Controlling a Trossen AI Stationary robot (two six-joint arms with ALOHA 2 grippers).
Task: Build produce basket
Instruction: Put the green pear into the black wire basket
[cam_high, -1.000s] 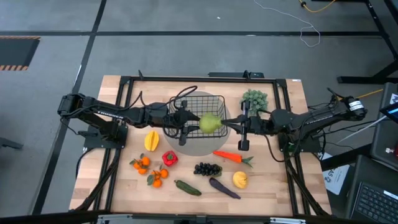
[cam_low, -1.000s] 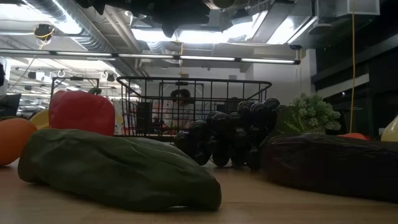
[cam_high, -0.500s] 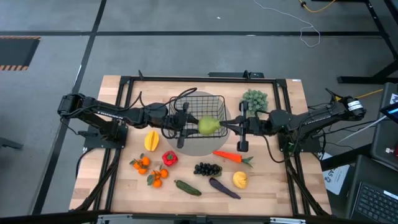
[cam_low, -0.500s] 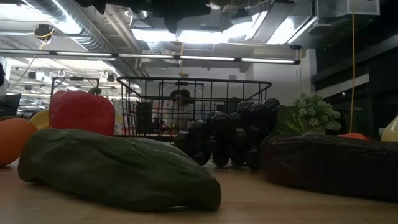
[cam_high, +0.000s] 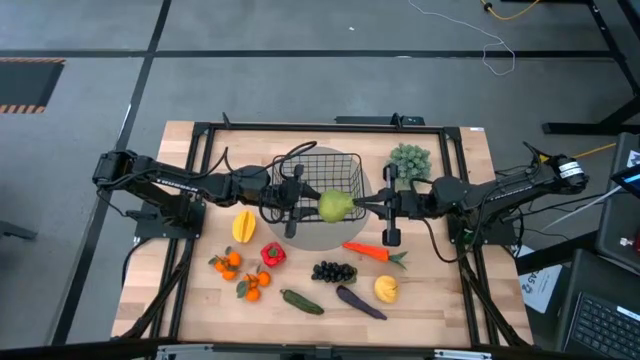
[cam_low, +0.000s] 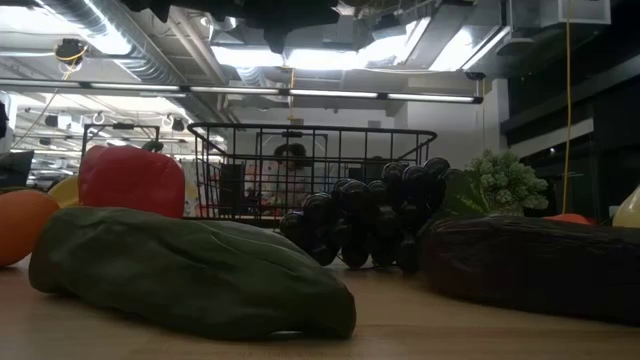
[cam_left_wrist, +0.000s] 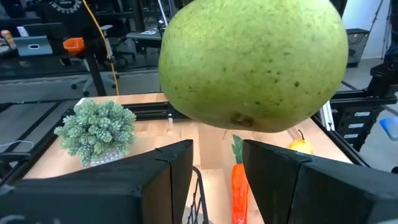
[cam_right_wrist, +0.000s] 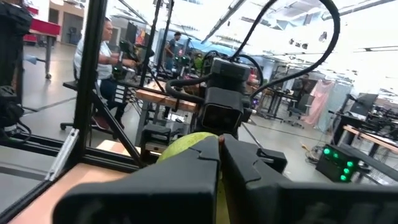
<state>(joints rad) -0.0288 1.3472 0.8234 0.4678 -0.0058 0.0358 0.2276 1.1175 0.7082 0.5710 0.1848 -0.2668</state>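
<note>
A green pear (cam_high: 337, 204) hangs in the air over the near right part of the black wire basket (cam_high: 322, 172), which stands on a grey disc (cam_high: 322, 236). My right gripper (cam_high: 362, 206) reaches in from the table's right and is shut on the pear. My left gripper (cam_high: 304, 203) is open over the basket, just left of the pear. In the left wrist view the pear (cam_left_wrist: 252, 62) sits just above and beyond its fingertips (cam_left_wrist: 217, 168). The other produce lies on the table near the front. My right gripper holds the pear's right-facing side (cam_right_wrist: 180, 144) between its nearly closed fingers (cam_right_wrist: 196, 171). The fingers themselves hide the exact spot. They come in level from the table's right. The pear is lifted clear, above the basket's floor.
On the table lie a yellow fruit (cam_high: 243, 226), red pepper (cam_high: 273, 254), tangerines (cam_high: 228, 263), cucumber (cam_high: 301, 301), grapes (cam_high: 333, 271), eggplant (cam_high: 360, 302), lemon (cam_high: 386, 289) and carrot (cam_high: 368, 252). A pale-green bushy plant (cam_high: 409, 160) stands at the far right. People show in the room behind.
My right gripper has carried the pear a little toward the table's left and near edge, closer to my left gripper. The pear stays lifted over the basket.
</note>
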